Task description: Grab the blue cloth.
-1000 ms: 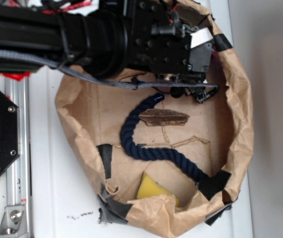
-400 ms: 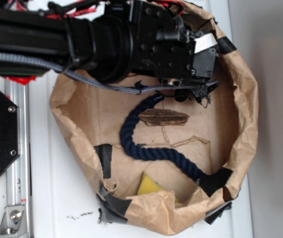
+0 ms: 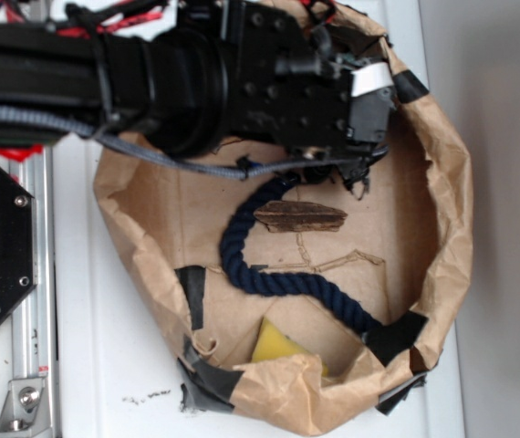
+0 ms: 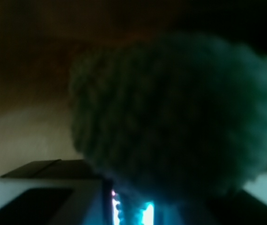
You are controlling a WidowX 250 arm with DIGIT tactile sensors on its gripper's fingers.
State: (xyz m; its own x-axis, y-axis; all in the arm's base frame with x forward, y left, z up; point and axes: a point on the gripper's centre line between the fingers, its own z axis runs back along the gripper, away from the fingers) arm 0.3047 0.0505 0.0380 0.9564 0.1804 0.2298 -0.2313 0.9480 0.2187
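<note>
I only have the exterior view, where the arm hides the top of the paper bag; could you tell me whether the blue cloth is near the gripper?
Observer: Yes, in the wrist view the blue cloth fills most of the frame, close to the camera.
Operator: Is it between the fingers?
Observer: Its lower edge drops between the two pale fingers; whether they pinch it I cannot tell.
Operator: Anything behind it?
Observer: Only dim brown paper.
</note>
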